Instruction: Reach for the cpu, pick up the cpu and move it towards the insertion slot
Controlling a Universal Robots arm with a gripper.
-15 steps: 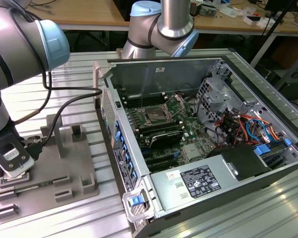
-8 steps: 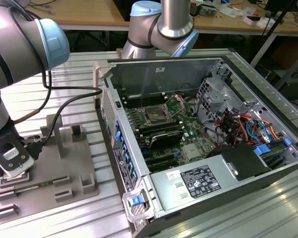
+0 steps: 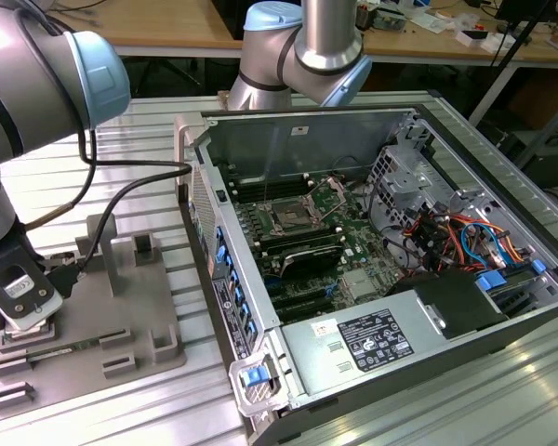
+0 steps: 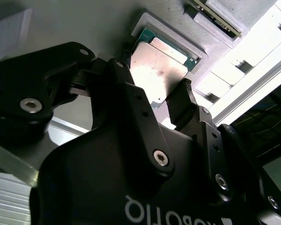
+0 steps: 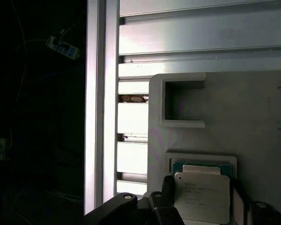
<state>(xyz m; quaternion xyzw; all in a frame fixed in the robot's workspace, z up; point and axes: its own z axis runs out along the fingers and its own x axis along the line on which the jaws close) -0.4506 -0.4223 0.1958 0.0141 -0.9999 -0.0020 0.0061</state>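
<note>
The gripper (image 4: 153,74) has its two black fingers (image 4: 185,93) closed in against opposite edges of the cpu (image 5: 201,199), with no gap visible on either side in both wrist views. The silvery chip sits in line with the shallow recess (image 5: 203,157) under it and lies within the recess rim. A green-edged part (image 5: 178,165) shows in the recess behind the chip.

The recess belongs to a grey plastic tray (image 3: 102,325) with raised blocks, and a square pocket (image 5: 182,103) is nearby on the tray. In the exterior view the arm comes down over the tray at that view's left, with a black cable (image 3: 139,186) looping away from it.

The tray lies on a ribbed aluminium table (image 3: 93,167); the first wrist view shows the table's edge rail (image 5: 103,117) and dark floor beyond.

The insertion slot (image 3: 288,218) is well apart from the cpu, on the green motherboard (image 3: 353,251) inside an open computer case (image 3: 307,116) towards the exterior view's right. Coloured wires (image 3: 446,237) and a silver power supply (image 3: 363,339) share the case.

Behind the case stands a second arm's base (image 3: 302,46), with wooden benches (image 3: 158,23) beyond
</note>
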